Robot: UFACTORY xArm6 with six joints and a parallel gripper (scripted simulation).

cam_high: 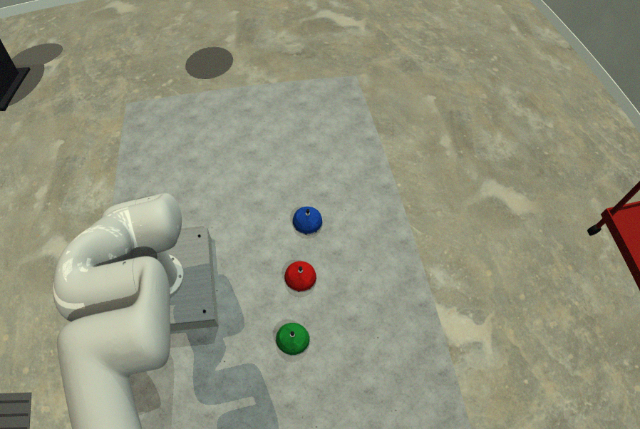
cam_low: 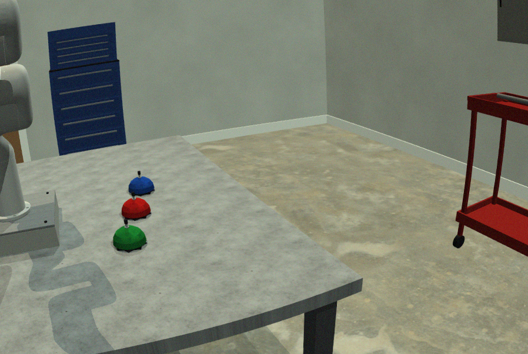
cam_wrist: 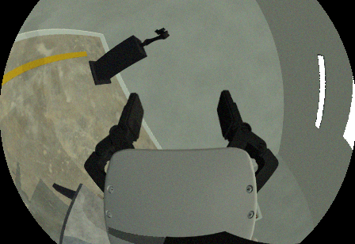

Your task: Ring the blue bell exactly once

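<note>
Three dome bells stand in a row on the grey table. The blue bell [cam_high: 306,219] is the farthest, also in the exterior view [cam_low: 141,185]. The red bell [cam_high: 300,275] [cam_low: 135,207] is in the middle. The green bell [cam_high: 292,338] [cam_low: 129,237] is the nearest. Each has a small dark button standing up on top. My gripper [cam_wrist: 179,100] shows only in the wrist view. It is open and empty, pointing at the room's wall and floor, away from the bells. The arm [cam_high: 113,279] is folded over its base at the table's left.
The arm's grey base block [cam_high: 194,279] sits left of the bells. A blue drawer cabinet [cam_low: 85,87] stands by the far wall. A red cart [cam_low: 497,170] stands on the floor to the right. The table edge runs right of the bells.
</note>
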